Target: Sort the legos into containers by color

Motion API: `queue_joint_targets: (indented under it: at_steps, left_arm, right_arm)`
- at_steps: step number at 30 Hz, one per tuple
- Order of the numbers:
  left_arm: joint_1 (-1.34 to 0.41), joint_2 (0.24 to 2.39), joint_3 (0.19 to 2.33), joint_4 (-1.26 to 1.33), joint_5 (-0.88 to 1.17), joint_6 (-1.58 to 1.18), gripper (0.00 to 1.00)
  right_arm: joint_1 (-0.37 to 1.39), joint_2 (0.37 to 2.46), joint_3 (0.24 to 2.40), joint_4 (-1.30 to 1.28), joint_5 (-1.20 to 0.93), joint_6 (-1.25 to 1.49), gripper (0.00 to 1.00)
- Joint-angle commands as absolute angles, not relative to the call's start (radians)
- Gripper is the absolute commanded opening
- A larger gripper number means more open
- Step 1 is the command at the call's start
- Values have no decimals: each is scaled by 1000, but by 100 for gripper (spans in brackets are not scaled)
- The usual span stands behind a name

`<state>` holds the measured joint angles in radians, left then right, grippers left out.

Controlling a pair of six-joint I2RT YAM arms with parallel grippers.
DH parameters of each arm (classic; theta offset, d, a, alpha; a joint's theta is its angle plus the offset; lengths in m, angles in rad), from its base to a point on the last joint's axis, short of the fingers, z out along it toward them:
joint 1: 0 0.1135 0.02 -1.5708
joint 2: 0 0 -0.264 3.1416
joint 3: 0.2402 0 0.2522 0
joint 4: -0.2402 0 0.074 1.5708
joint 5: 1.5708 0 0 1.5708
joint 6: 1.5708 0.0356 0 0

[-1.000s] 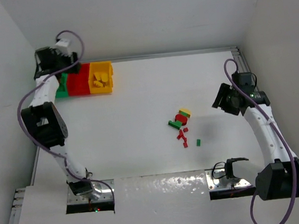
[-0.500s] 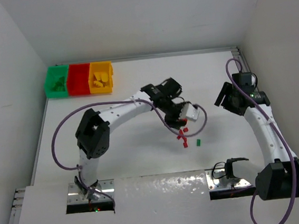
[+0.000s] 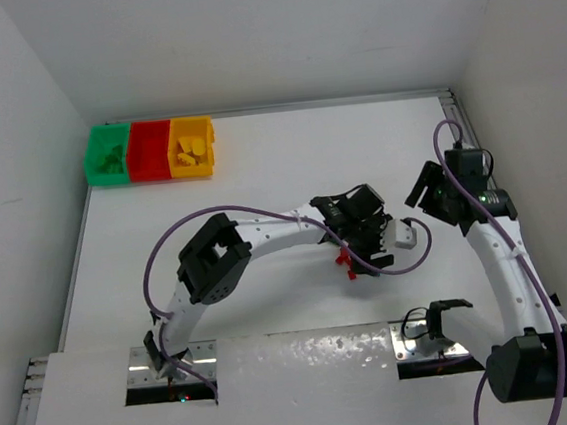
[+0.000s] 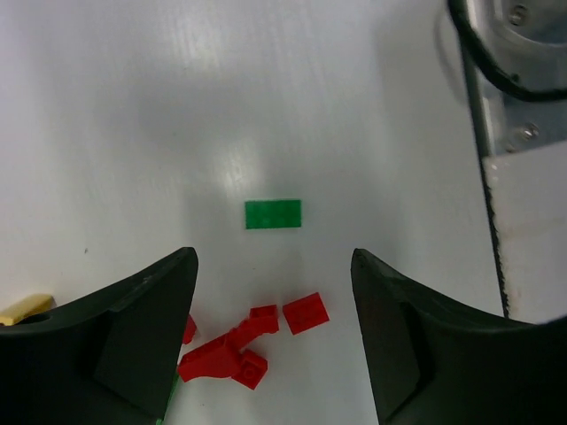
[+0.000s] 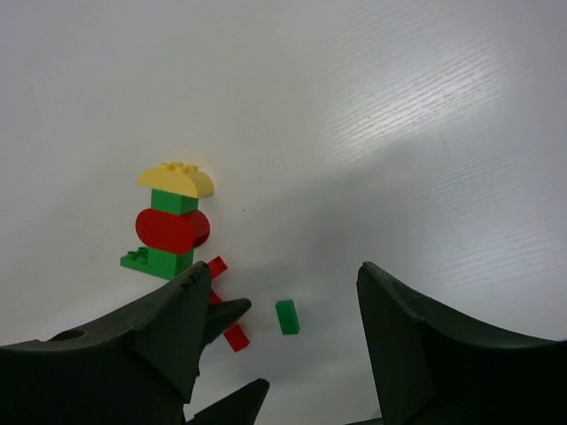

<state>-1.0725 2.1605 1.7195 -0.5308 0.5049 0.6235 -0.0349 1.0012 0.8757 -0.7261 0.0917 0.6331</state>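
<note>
**Far left, at the back of the table [image 3: 232,197].** Three joined bins: the green bin [image 3: 107,157], the red bin [image 3: 149,152] and the yellow bin [image 3: 193,147]. Bricks show in the green and yellow ones. What the red one holds cannot be made out.

**Centre.** The left arm reaches across to the loose pile, which lies well apart from the bins. The left claw [image 4: 270,257] hangs over the table, fingers apart, nothing gripped. Just ahead of it lies a flat green brick [image 4: 273,214]. Seen between the fingers is a tight cluster of red bricks [image 4: 237,347], several of them touching.

**Right.** The right claw [image 5: 283,268] is likewise spread and empty, and is aimed at the same pile. Its view shows a mixed group [image 5: 171,226]: yellow dome, green block, red round piece and green plate, touching in a row. Whether they are clipped together cannot be told.

**Hazards, as judged.**
- Closing on the crowded red bricks could catch two at once or flick their neighbours away.
- The flat green brick offers little edge and may slip.
- The mixed group, if carried whole, would put three colours into one bin.
- Both claws are near one pile, so they may collide.
- The long carry to the bins gives a loose grip time to fail.
</note>
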Motion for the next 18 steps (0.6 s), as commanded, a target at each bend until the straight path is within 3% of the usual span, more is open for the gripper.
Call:
queue_joint_targets:
  at_steps: [1, 18]
  left_arm:
    - [-1077, 2174, 1689, -375, 417, 439, 68]
    - [-1121, 2243, 1657, -319, 377, 419, 67]
  right_arm:
    - [-31, 974, 867, -669, 69, 638, 66]
    - [-31, 993, 885, -683, 110, 624, 66]
